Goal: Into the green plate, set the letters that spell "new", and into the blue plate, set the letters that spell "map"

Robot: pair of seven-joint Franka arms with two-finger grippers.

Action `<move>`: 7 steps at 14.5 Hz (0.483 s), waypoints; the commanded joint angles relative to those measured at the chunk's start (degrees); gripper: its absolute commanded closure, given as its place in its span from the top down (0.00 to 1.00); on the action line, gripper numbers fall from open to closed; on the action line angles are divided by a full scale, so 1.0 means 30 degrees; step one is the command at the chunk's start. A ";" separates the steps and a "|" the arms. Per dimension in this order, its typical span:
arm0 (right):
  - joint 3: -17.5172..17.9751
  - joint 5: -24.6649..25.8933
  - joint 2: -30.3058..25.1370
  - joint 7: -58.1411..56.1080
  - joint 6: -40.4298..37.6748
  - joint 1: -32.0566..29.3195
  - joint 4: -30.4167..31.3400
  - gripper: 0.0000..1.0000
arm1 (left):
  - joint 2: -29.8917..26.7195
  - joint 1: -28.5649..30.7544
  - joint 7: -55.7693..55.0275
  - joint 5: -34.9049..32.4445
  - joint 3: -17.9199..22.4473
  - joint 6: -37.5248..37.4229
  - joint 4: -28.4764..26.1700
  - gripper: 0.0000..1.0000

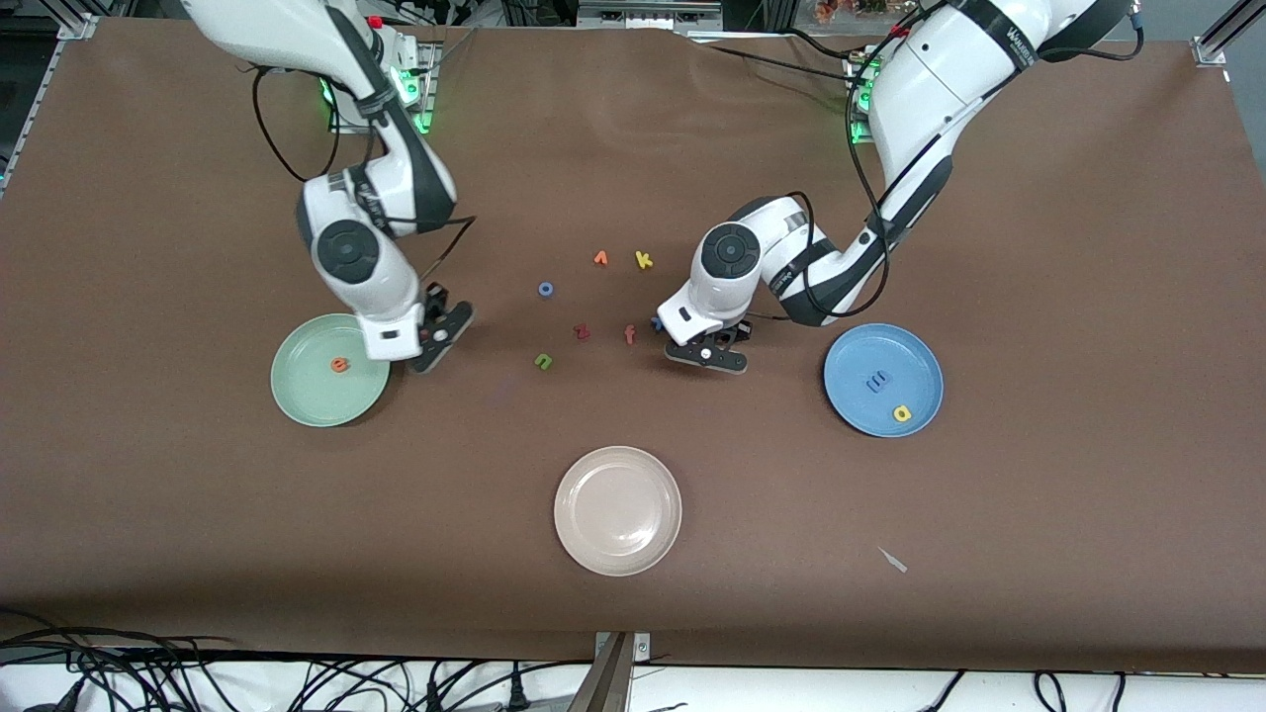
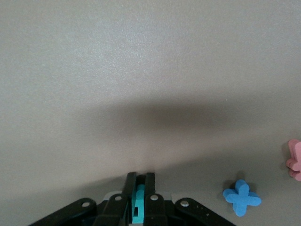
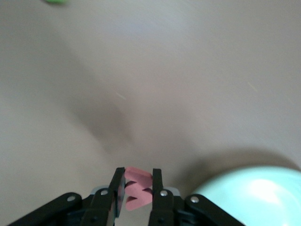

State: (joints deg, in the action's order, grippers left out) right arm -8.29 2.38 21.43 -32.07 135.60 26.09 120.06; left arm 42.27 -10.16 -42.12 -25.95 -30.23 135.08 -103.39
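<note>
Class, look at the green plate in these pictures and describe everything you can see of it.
The green plate is round, shallow and pale mint green, smooth and slightly glossy with a raised rim. It lies flat on the brown table toward the right arm's end. One small orange letter "e" lies in it. The right gripper, shut on a pink letter, hangs beside its rim.

Front view evenly bright from overhead, sharp throughout, with soft short shadows under both arms on the brown worktop [image 1: 1039, 514]; both wrist views washed-out and pale, a broad diffuse shadow across mid-frame, the right wrist view motion-blurred with white glare on the green plate [image 3: 254, 193] lower right.
</note>
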 commanded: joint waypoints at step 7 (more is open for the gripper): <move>-0.1338 -0.2575 0.0795 -0.0119 -0.0346 -0.3329 -0.0557 0.09 | -0.1430 0.0778 0.0970 -0.0111 -0.0088 -0.3304 0.0303 0.00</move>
State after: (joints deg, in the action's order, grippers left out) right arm -12.82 -2.34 22.00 -32.05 135.54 18.43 119.90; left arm 41.34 -9.35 -41.80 -25.95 -30.19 129.13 -102.17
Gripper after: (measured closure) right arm 0.727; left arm 0.894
